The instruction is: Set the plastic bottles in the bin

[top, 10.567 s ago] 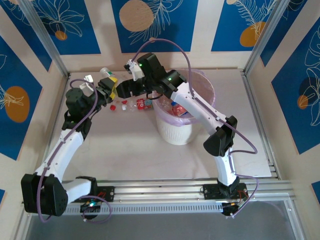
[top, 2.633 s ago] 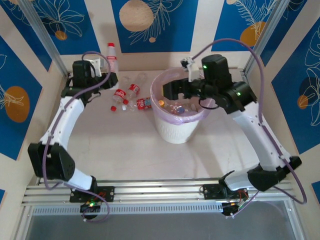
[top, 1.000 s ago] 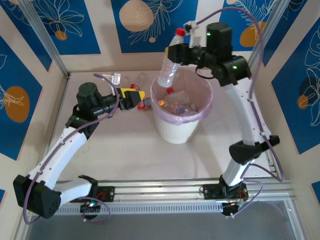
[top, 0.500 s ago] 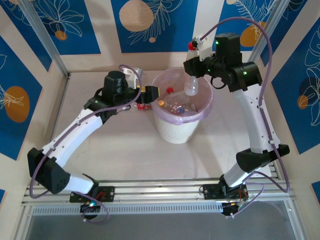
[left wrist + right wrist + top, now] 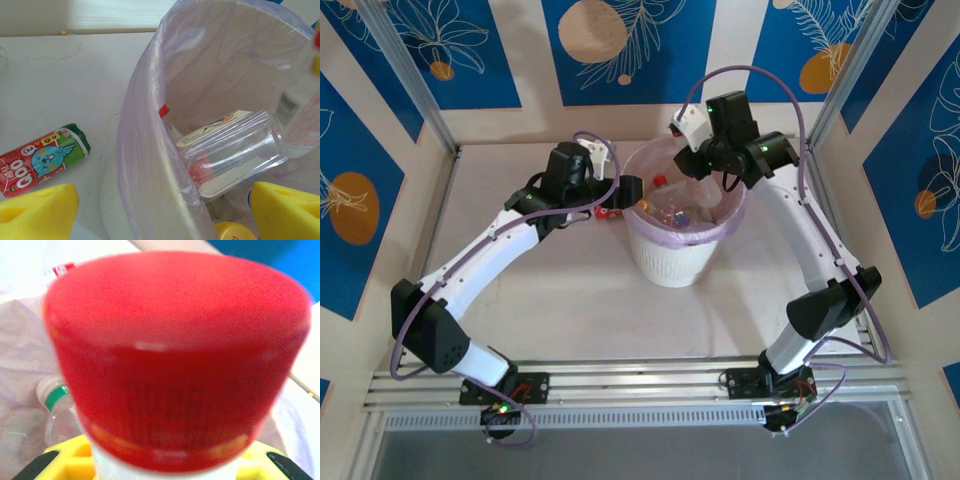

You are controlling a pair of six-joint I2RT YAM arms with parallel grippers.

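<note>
The right fingers point(image 5: 65, 457) are clamped on the held bottle point(image 5: 175, 355), close under its red top end. That end points up at the wrist camera, so the bottle hangs at a steep slant. From above, the right gripper point(image 5: 700, 168) is over the far side of the bin point(image 5: 670, 265), just inside the rim. I think the low end of the bottle is down in the bin's mouth, but the arm hides most of it, so I am not sure. The next move looks easy: let go, and it should drop in. There is room below, on top of other bottles such as a clear bottle point(image 5: 235, 150) lying on its side against the bin's left wall.

The left fingers point(image 5: 37, 210) are wide apart and hold nothing. They sit at the left side of the bin, one outside the rim and one over the inside. A red bottle point(image 5: 45, 160) lies flat on the table point(image 5: 570, 290) just left of the bin, close to the outside finger, with one end pointing toward the bin wall. The left arm is much nearer to it. The bin wall is tight on one side, and the table is open on the side away from the bin.
</note>
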